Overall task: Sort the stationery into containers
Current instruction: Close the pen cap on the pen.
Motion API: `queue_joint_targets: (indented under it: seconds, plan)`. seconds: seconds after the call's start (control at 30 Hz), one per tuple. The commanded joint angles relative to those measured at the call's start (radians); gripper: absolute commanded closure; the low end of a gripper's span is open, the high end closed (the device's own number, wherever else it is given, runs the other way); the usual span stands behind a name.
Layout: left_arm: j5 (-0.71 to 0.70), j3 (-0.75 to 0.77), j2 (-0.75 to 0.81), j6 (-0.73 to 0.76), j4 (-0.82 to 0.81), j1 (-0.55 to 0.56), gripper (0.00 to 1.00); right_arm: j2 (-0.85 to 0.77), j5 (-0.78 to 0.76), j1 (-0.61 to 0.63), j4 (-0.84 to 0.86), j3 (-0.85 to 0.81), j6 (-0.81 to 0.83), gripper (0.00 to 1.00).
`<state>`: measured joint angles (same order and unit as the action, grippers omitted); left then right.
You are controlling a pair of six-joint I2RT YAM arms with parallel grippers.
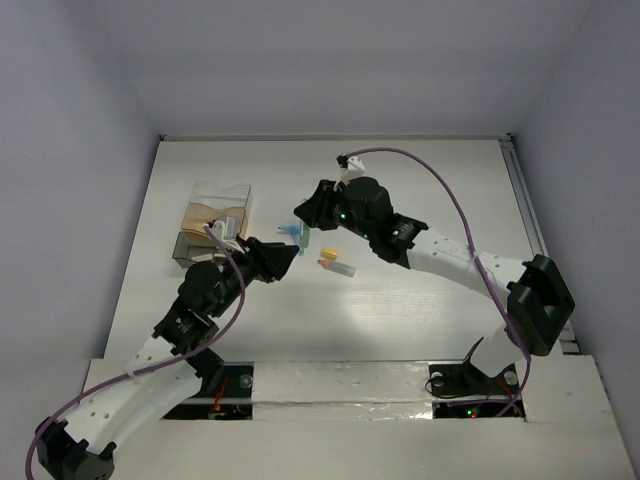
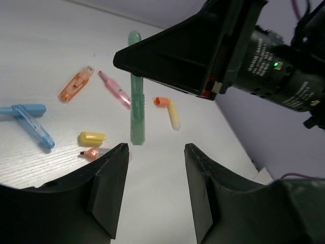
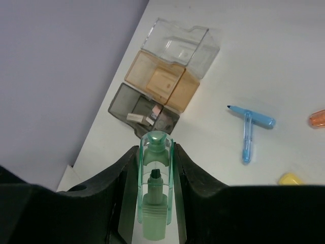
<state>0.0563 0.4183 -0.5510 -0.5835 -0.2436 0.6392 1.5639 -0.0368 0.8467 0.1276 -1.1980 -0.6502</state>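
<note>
My right gripper (image 3: pixel 156 152) is shut on a green highlighter with a clear cap (image 3: pixel 155 198), which also shows upright in the left wrist view (image 2: pixel 136 109), over the loose stationery. My left gripper (image 2: pixel 155 150) is open and empty, high above the table. On the table lie a blue pen (image 3: pixel 251 127), an orange clip (image 2: pixel 76 84), a pink piece (image 2: pixel 116 90), a yellow cap (image 2: pixel 91 138) and a yellow-orange piece (image 2: pixel 171 111). The containers stand to the left: a clear box (image 3: pixel 180 46), a tan box (image 3: pixel 160 81) and a grey box (image 3: pixel 144 109) with small pieces inside.
In the top view the containers (image 1: pixel 215 225) sit left of both grippers, the left (image 1: pixel 292 258) and the right (image 1: pixel 303 212), which are close together. The white table is walled at the back and sides. A purple cable (image 1: pixel 440 190) arcs over the right arm.
</note>
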Motion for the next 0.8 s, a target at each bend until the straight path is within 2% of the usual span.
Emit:
queue_joint_targets:
  seconds: [0.0,0.53,0.77]
  plan:
    - [-0.032,-0.018,0.054,-0.01,-0.063,-0.004,0.55,-0.024,-0.067,-0.009,0.075,-0.055,-0.04,0.83]
    - [-0.024,-0.041,-0.062,-0.01,-0.192,-0.004,0.52,-0.027,-0.018,-0.009,0.148,-0.037,-0.115,0.84]
    - [-0.032,-0.032,-0.122,-0.004,-0.249,0.005,0.54,-0.024,0.0,-0.009,0.153,-0.034,-0.118,0.84]
